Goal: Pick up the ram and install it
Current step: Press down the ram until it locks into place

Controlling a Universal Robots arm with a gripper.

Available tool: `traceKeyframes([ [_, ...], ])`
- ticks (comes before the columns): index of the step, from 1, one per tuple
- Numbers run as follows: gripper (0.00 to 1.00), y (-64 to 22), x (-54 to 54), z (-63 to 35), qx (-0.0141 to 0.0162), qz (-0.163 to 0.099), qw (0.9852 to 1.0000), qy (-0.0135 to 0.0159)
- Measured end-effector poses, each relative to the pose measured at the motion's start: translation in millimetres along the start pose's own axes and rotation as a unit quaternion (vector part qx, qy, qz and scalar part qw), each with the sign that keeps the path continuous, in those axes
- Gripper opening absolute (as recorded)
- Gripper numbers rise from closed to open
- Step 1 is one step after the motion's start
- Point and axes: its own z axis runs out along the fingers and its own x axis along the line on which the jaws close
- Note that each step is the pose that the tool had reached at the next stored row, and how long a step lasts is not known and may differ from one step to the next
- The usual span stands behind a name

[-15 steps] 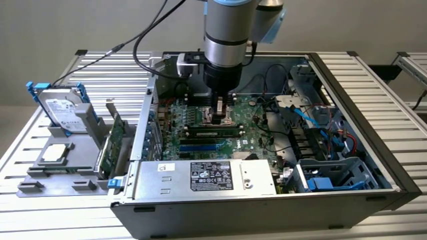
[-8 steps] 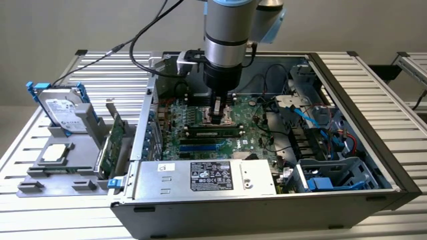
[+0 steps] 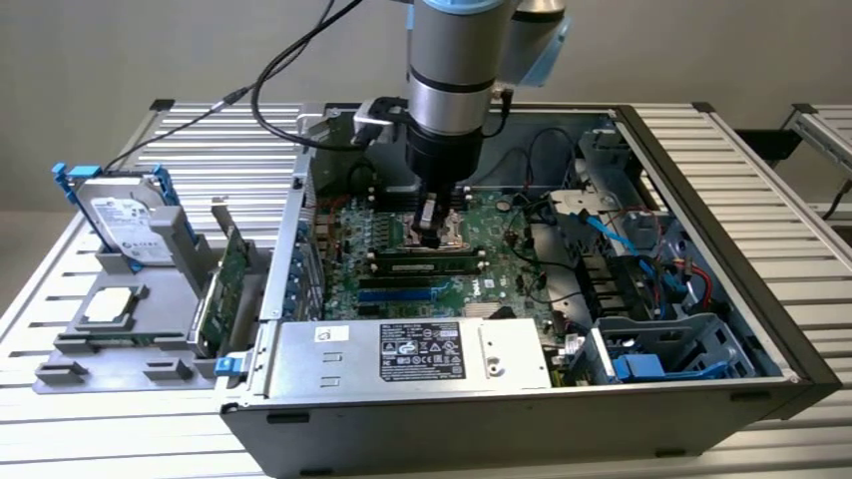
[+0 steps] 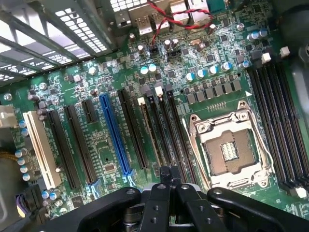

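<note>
Green ram (image 3: 426,265) seated, end effector (image 3: 436,238) above

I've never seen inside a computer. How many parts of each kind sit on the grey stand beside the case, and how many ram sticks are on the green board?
Hard drive: 1
Expansion card: 1
Square chip: 1
Ram: 1
Total: 4

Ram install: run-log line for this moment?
tool shut, low over motherboard | ram in slot beside tool | case open
</note>
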Motion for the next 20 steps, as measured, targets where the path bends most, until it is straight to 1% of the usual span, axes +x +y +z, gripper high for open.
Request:
traceKeyframes([
  [2, 0.11, 0.0, 0.0, 0.2, -0.0001, 0.014, 0.9999, -0.0007],
  [5, 0.11, 0.0, 0.0, 0.5, -0.0002, 0.037, 0.9993, -0.0016],
  [8, 0.11, 0.0, 0.0, 0.7, -0.0003, 0.059, 0.9983, -0.0025],
  [10, 0.11, 0.0, 0.0, 0.8, -0.0003, 0.075, 0.9972, -0.0031],
  [12, 0.11, 0.0, 0.0, 1.0, -0.0004, 0.091, 0.9959, -0.0037],
  [15, 0.11, -0.1, 0.0, 1.1, -0.0004, 0.115, 0.9934, -0.0046],
  [17, 0.11, -0.1, 0.0, 1.2, -0.0005, 0.132, 0.9913, -0.0052],
  [20, 0.11, -0.1, 0.0, 1.3, -0.0005, 0.157, 0.9876, -0.0062],
])
